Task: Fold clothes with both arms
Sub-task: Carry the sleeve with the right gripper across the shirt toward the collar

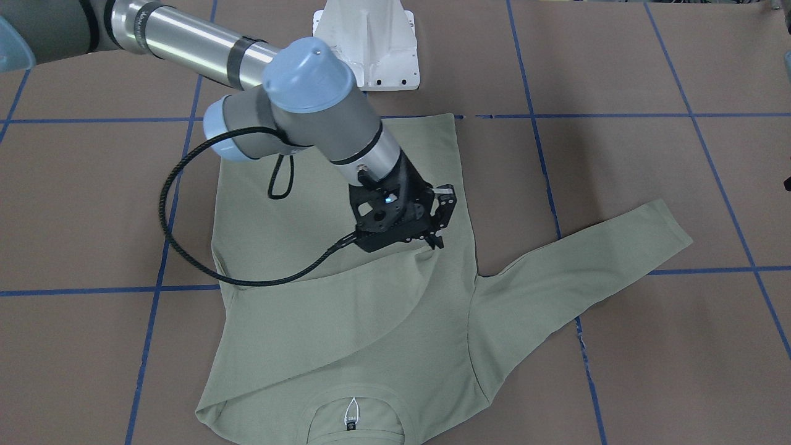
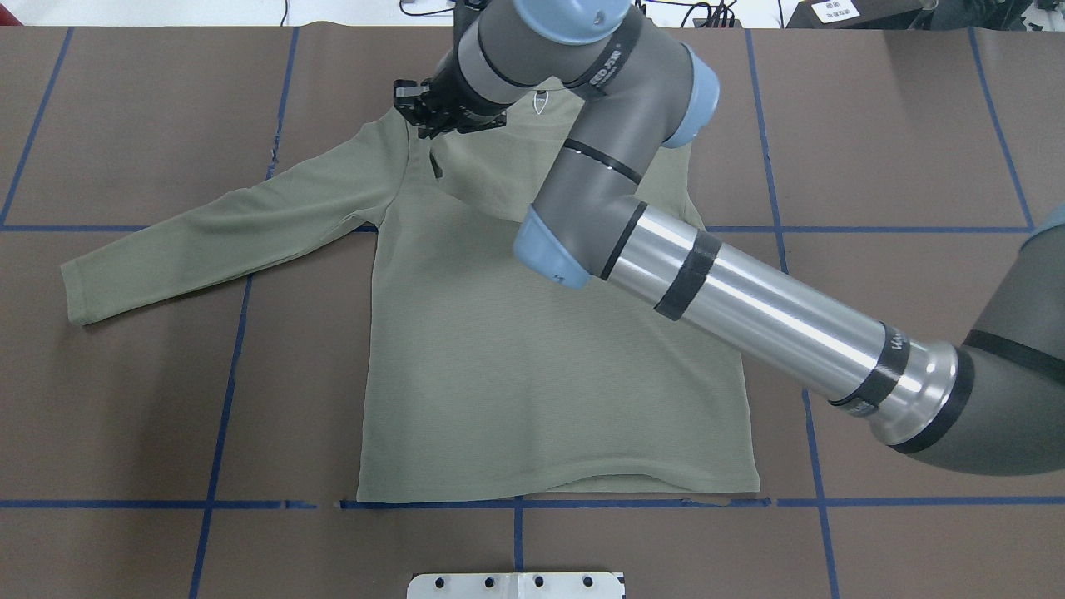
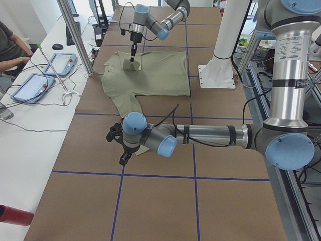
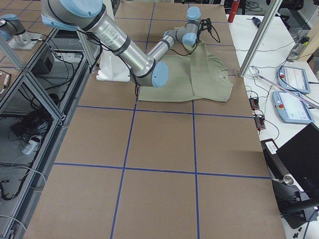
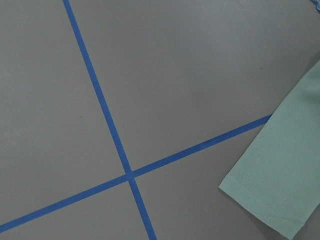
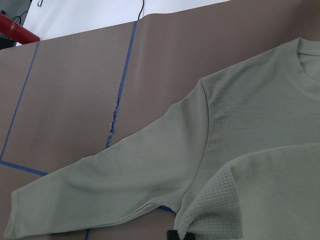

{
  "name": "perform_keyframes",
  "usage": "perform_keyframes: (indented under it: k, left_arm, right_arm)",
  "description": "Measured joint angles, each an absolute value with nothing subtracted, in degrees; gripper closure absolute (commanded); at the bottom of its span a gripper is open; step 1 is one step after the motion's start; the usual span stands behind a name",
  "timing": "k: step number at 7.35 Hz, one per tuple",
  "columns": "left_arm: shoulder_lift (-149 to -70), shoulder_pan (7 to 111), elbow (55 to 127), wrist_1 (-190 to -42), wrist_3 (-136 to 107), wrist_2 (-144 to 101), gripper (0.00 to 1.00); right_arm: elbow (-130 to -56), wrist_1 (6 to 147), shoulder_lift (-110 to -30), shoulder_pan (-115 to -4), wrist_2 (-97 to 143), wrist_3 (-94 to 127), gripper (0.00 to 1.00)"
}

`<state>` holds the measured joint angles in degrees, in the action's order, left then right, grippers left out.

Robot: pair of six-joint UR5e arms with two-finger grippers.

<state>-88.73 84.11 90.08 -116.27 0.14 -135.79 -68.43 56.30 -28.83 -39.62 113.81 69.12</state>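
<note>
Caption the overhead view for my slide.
Right end effector holds one sleeve folded across the sage-green shirt; other sleeve outstretched.

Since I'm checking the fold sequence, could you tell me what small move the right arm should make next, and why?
Probably lower the right end effector slightly and open it. It seems to pinch the folded-over sleeve tented above the shirt body, so releasing should lay that fold flat; the other sleeve lies spread out.

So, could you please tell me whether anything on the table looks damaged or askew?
The blue tape beside the shirt is frayed and broken close to its spread sleeve. The shirt is lopsided too: the other sleeve lies folded across the chest, its end at the right claw.
</note>
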Motion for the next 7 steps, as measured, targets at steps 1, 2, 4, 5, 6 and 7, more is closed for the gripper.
perform_keyframes:
  k: [1, 2, 4, 5, 6, 7]
  left_arm:
    - [-88.5, 84.1, 90.1, -116.3, 0.1, -135.8, 0.00]
    - [-88.5, 84.1, 90.1, -116.3, 0.0, -135.8, 0.00]
    - [-88.4, 84.1, 90.2, -116.3, -0.1, -135.8, 0.00]
    - [-88.5, 84.1, 90.2, -116.3, -0.1, -135.8, 0.00]
    - [-88.6, 84.1, 90.1, -116.3, -0.1, -135.8, 0.00]
    - [-88.7, 84.1, 90.0, -116.2, -0.1, -135.8, 0.00]
  right_arm:
    - [-65.7, 56.4, -27.3, -38.3, 112.8, 69.0, 1.00]
    - [-63.4, 56.5, -26.6, -37.4, 112.1, 69.0, 1.00]
    - [-59.2, 56.4, -25.7, -36.7, 111.0, 68.9, 1.00]
    - [-56.7, 56.3, -24.4, -36.2, 110.4, 68.8, 0.96]
    - [-54.7, 56.3, -23.0, -35.3, 109.8, 68.8, 0.45]
    - [-53.3, 56.3, -21.5, -34.3, 108.9, 68.8, 0.00]
